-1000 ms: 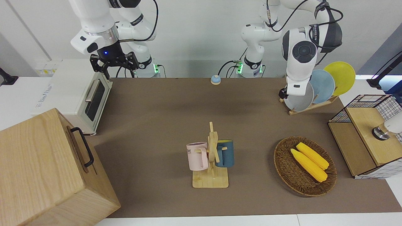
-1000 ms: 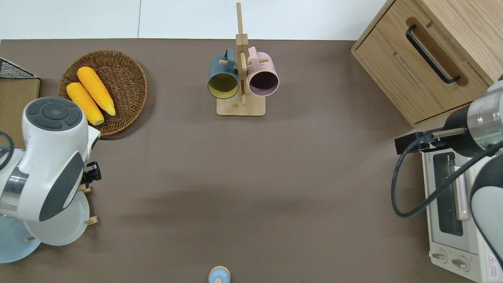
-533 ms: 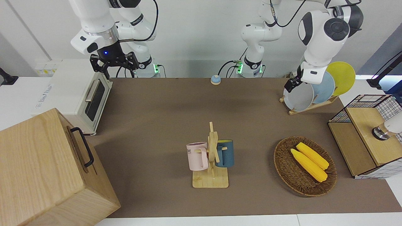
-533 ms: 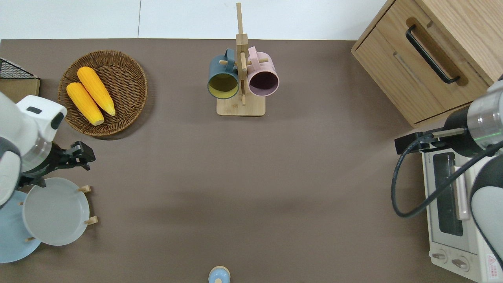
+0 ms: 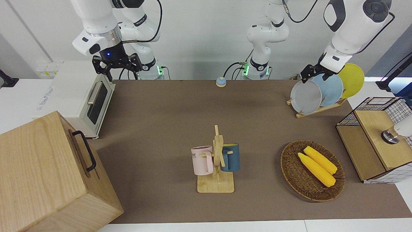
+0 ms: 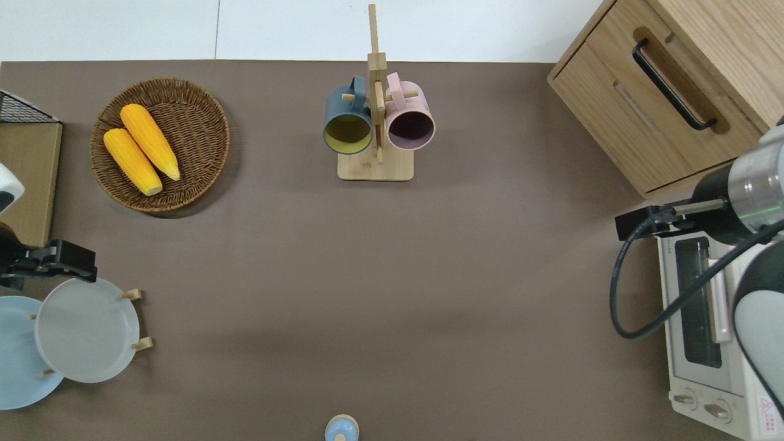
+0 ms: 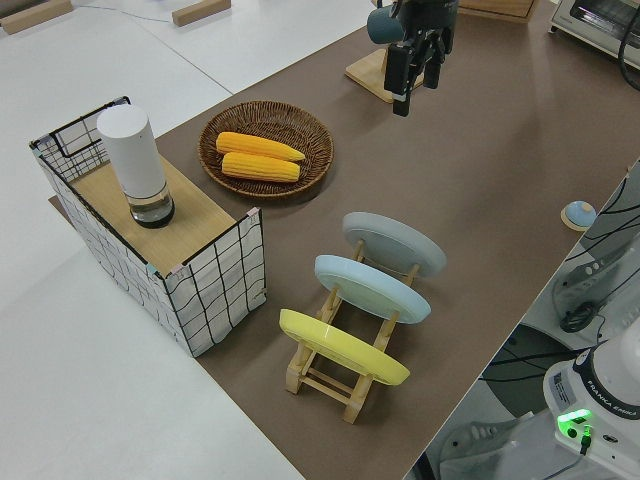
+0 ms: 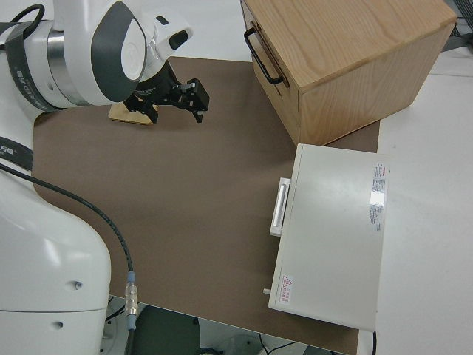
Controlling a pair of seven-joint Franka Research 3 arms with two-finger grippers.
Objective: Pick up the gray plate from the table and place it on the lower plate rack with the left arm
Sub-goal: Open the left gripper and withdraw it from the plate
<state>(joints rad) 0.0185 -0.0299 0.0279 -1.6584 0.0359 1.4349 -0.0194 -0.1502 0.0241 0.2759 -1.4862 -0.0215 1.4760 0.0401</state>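
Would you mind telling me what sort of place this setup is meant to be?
Probably a lab's mock kitchen: a plate rack holding plates, a toaster oven, and a mug stand on one table between two robot arms.

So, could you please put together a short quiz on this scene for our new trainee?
1. True or false: the gray plate stands in the lower plate rack.
2. How many plates does the rack hold?
3. Which describes the left hand? A) clamped on the gray plate B) empty, over the table beside the gray plate's rim C) inside the basket

Key: 1 true; 2 three: gray, light blue plate, yellow plate; 3 B. The right arm is parked.
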